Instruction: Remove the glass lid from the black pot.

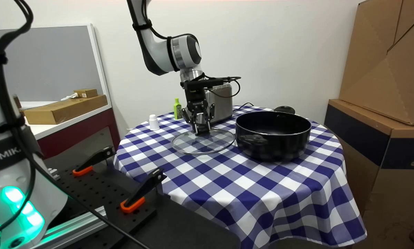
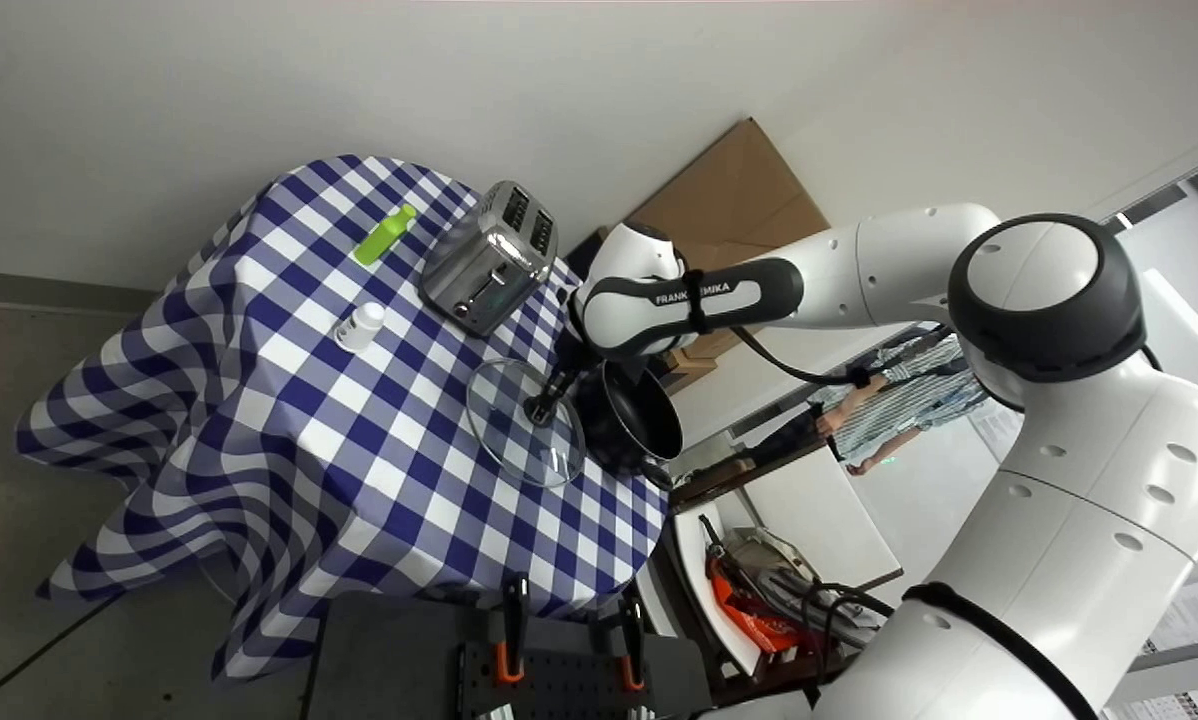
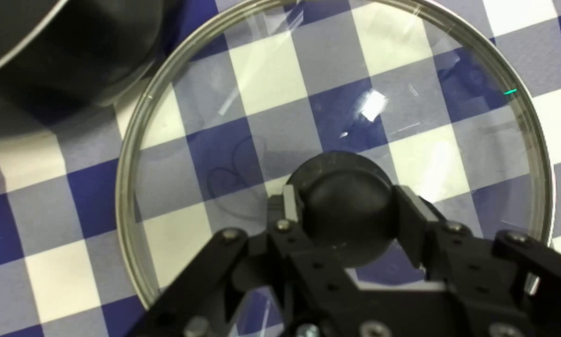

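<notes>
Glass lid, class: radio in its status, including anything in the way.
Fingers closed on knob. Lid off pot; tablecloth contact unclear. Possible obstacle sideways: pot, close alongside.

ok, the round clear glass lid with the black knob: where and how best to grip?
Likely by the round black knob, from above, the black two-finger gripper pinching opposite sides. It rises at the centre and fits between the fingers; the lid is far wider than their spread.

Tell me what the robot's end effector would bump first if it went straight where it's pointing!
Probably the round, clear glass lid. The end effector points down, with the lid's round black knob between its fingers; how close the glass is below, I can't tell.
</notes>
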Controlling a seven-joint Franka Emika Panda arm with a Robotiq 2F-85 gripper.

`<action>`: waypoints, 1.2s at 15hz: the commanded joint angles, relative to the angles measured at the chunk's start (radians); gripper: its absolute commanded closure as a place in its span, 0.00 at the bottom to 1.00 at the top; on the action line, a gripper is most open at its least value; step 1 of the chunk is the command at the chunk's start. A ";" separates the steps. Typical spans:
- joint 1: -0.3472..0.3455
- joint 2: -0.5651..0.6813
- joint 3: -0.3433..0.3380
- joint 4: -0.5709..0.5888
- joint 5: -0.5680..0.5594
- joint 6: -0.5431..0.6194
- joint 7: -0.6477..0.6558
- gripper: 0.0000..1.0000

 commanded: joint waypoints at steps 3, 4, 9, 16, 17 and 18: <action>0.021 0.032 -0.036 0.015 -0.037 0.016 0.029 0.25; 0.020 0.030 -0.035 0.016 -0.035 0.008 0.026 0.23; -0.019 -0.035 -0.010 0.011 0.036 -0.078 -0.030 0.00; -0.080 -0.172 -0.038 0.127 0.204 -0.522 0.018 0.00; -0.092 -0.190 -0.047 0.144 0.219 -0.563 0.037 0.00; -0.109 -0.207 -0.055 0.155 0.240 -0.586 0.050 0.00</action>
